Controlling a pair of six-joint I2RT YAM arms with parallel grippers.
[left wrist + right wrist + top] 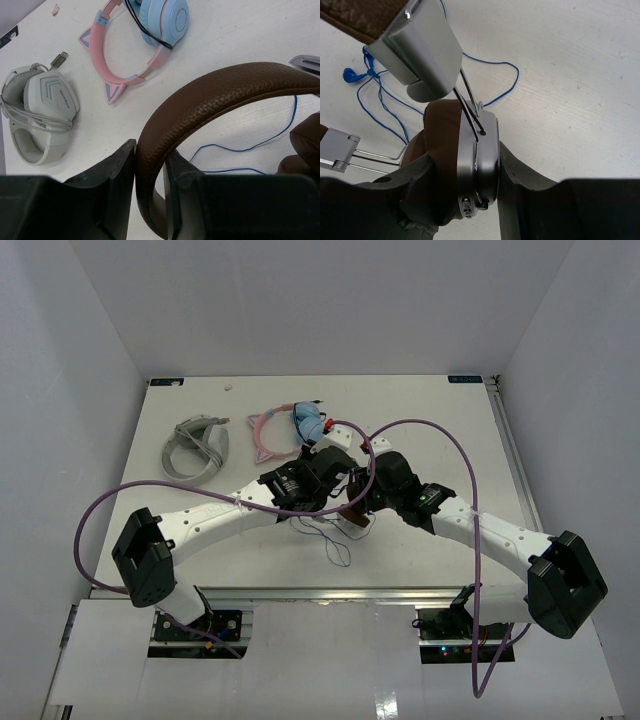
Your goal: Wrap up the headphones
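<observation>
Near the middle of the tabletop (pixel 430 420), just in front of both arms, you have the headphones (pixel 354 516) held between the two tools. The left tool (pixel 150 167) pinches the headband (pixel 215 92), one jaw against each face. The right tool (pixel 467 170) clamps one ear cup (pixel 481 150) across pad and shell. The thin blue cable (pixel 250 148) lies in loose loops on the tabletop beneath, not yet wound, so I judge you are at the holding stage, before any wrapping. Next, one tool probably has to let go and catch the cable while the other steadies the frame. The headband is grained brown leatherette in a broad arch; the cup is smooth brushed silver with a soft brown pad and thin wire sliders. The cable looks limp and likely to slip. Farther back sit a pink cat-ear pair (pixel 112 62) and, to its left, a grey-white headset (pixel 47 107).
</observation>
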